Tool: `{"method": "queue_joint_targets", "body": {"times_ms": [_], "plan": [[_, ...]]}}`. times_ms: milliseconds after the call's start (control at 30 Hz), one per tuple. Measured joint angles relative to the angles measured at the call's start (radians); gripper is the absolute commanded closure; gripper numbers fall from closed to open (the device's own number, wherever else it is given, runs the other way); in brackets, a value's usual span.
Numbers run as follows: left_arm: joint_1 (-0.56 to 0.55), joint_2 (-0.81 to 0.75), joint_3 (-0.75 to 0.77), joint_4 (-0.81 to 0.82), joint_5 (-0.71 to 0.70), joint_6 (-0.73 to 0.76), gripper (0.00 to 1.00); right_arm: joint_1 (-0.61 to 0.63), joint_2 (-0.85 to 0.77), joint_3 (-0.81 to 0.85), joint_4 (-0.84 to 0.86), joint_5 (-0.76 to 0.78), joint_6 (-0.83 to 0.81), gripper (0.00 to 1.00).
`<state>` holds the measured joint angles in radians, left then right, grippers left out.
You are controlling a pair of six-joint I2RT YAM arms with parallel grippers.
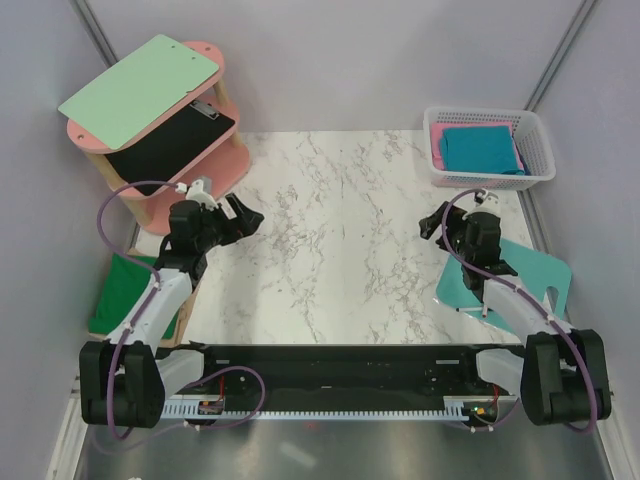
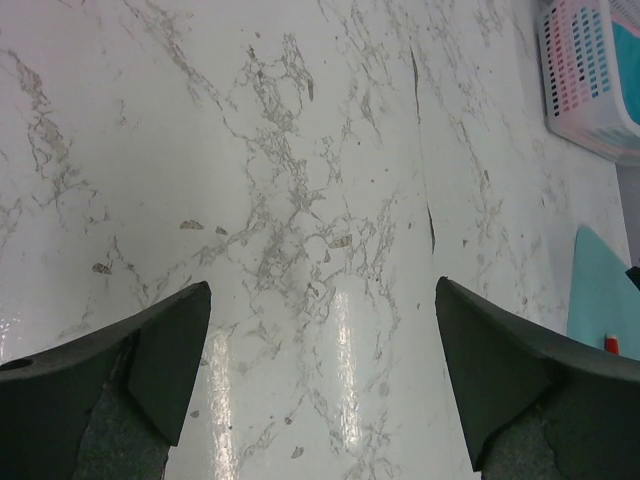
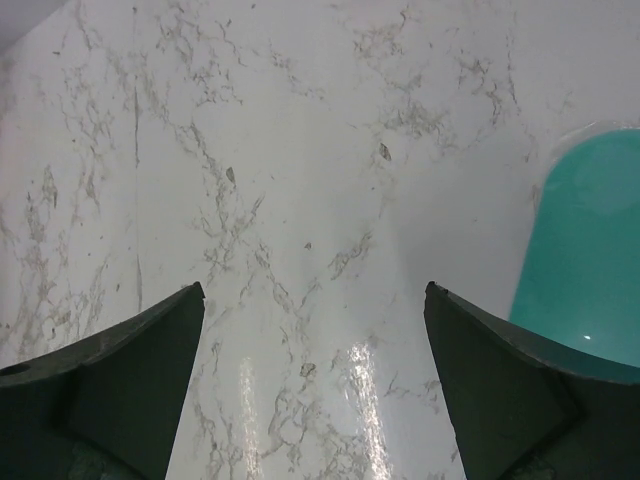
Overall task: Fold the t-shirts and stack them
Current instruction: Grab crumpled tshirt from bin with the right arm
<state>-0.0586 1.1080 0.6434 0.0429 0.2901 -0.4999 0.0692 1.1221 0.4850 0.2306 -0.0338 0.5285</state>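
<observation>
The teal-blue t-shirt (image 1: pixel 480 148) lies folded in a white basket (image 1: pixel 490 178) at the table's far right; the left wrist view shows its edge (image 2: pixel 630 60). The dark green t-shirt (image 1: pixel 122 290) lies flat on a low tray beside the table's left edge, partly hidden by my left arm. My left gripper (image 1: pixel 240 218) (image 2: pixel 322 284) is open and empty over bare marble near the left side. My right gripper (image 1: pixel 432 222) (image 3: pixel 314 287) is open and empty over bare marble near the right side. Neither touches a shirt.
A rigid teal board (image 1: pixel 545 275) (image 3: pixel 590 250) (image 2: pixel 600 290) lies at the right front under my right arm. A pink three-tier shelf (image 1: pixel 215 150) at the far left carries a mint-green clipboard (image 1: pixel 140 88) and a black one below. The basket shows in the left wrist view (image 2: pixel 585 90).
</observation>
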Motion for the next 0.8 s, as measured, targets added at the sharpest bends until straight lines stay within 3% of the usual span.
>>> {"method": "queue_joint_targets", "body": {"times_ms": [400,800], "plan": [[-0.039,0.106,-0.035,0.043,0.029,0.046,0.0,0.026,0.12,0.158,-0.064,0.162,-0.005,0.02],[-0.046,0.238,-0.067,0.043,0.066,0.102,0.0,0.068,0.572,0.787,-0.213,0.412,-0.113,0.02]]}}
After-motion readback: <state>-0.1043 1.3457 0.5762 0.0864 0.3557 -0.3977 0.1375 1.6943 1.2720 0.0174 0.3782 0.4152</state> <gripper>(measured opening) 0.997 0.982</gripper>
